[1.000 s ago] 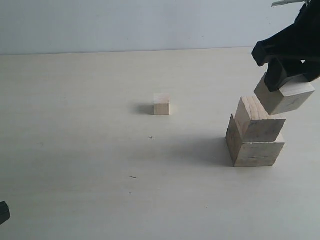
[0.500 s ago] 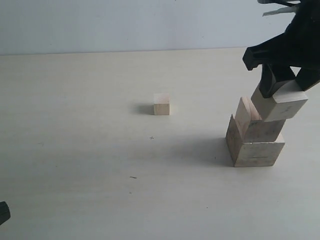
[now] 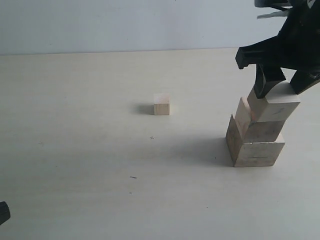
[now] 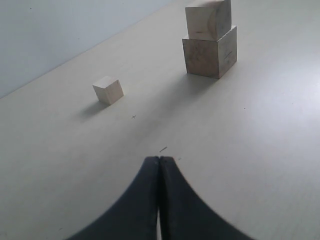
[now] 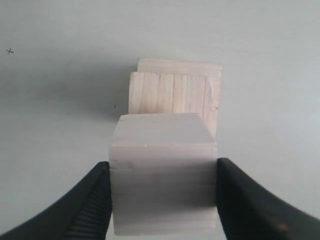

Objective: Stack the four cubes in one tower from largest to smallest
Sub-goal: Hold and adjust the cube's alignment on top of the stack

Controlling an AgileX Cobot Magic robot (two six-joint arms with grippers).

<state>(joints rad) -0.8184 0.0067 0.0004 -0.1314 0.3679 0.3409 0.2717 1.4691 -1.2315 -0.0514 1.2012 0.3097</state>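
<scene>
The largest cube [image 3: 255, 147] stands at the right of the table with the second cube [image 3: 260, 127] on top of it. My right gripper [image 3: 275, 92] is shut on the third cube [image 3: 274, 106], holding it on or just above the second cube [image 5: 172, 92]; contact cannot be told. In the right wrist view the third cube [image 5: 164, 172] fills the gap between the black fingers [image 5: 87, 202]. The smallest cube [image 3: 161, 104] sits alone near mid-table, also seen in the left wrist view as the small cube [image 4: 108, 90]. My left gripper [image 4: 159, 160] is shut and empty, low over the near table.
A pale wall [image 3: 125, 22] runs behind the table's far edge. A tip of the left arm [image 3: 3, 212] shows at the near left corner. Small dark specks [image 3: 133, 177] mark the tabletop.
My right gripper has carried the third cube leftward and down, from tilted off the stack's right side to level over the second cube. The left gripper and small cube have not moved.
</scene>
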